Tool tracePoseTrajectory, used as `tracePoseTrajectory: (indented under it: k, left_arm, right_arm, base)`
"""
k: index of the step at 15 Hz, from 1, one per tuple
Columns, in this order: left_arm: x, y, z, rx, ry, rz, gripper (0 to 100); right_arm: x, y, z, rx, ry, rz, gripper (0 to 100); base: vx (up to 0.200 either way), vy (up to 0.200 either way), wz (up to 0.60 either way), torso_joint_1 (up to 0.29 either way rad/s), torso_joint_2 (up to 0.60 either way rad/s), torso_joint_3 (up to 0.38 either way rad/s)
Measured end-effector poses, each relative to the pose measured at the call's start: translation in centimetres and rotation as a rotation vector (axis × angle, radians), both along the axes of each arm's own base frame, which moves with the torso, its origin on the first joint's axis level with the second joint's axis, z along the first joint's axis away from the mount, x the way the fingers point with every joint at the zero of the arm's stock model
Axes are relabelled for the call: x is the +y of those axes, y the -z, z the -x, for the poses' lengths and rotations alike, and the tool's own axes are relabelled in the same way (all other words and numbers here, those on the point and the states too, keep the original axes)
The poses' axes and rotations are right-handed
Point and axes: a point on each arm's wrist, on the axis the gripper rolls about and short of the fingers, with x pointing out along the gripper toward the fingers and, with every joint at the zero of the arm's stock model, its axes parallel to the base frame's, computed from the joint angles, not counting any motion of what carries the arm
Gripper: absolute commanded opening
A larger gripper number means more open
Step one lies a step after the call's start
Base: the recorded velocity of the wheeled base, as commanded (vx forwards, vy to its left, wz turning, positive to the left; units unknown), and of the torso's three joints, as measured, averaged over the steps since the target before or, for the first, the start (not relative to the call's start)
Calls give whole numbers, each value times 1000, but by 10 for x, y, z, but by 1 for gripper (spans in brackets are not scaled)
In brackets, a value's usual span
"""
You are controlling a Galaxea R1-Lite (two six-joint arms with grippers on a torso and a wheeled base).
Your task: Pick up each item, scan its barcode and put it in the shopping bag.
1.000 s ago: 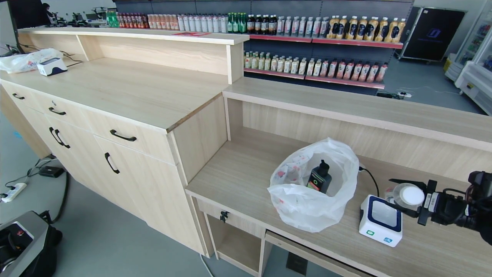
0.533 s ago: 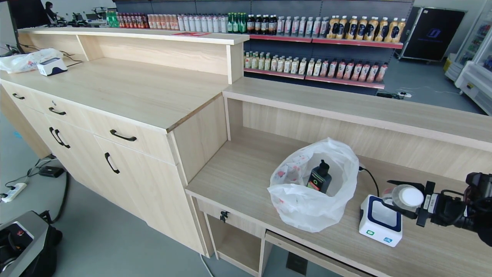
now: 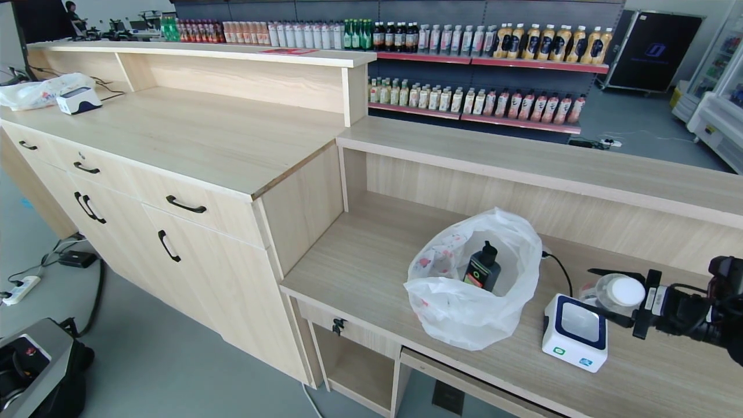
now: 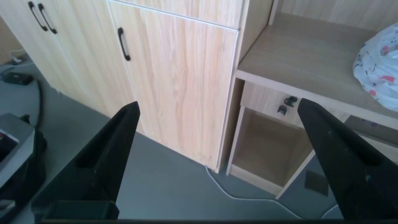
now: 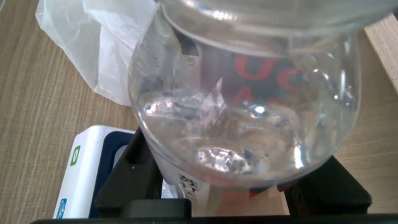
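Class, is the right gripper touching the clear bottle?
Touching. Right wrist view: the right gripper has its fingers pressed against both sides of the clear bottle.

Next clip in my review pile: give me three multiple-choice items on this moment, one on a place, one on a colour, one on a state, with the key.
1. Where is the dark bottle?
A. Inside the shopping bag
B. On the floor
C. On the drinks shelf

2. What colour is the cap of the clear bottle in the right gripper?
A. Red
B. White
C. Green

3. In what state is the left gripper?
A. Open, holding nothing
B. Shut on a bag
C. Shut on a can

Key:
1 A, the head view shows it upright within the bag's open mouth.
2 B, the round cap is plainly white in the head view.
3 A, the left wrist view shows both fingers spread wide with nothing between them.
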Motion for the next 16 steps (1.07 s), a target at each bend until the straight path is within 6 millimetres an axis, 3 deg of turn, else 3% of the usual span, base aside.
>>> tracePoseTrajectory:
  k: [4, 8, 12, 16]
  left_arm:
    - [0, 0, 0, 0, 0, 0, 100]
    - [0, 0, 0, 0, 0, 0, 100]
    - [0, 0, 0, 0, 1, 0, 100]
    - [0, 0, 0, 0, 0, 0, 100]
  right_arm:
    - [4, -59, 16, 39, 56, -139, 0]
    - [13, -115, 51, 6, 95, -189, 0]
    - [24, -141, 81, 5, 129, -216, 0]
    - [36, -157, 94, 50, 220, -328, 0]
  base:
    - [0, 0, 0, 0, 0, 0]
    - [0, 0, 150, 1, 1, 1]
    - [0, 0, 600, -2, 1, 1]
    - [0, 0, 600, 5, 1, 0]
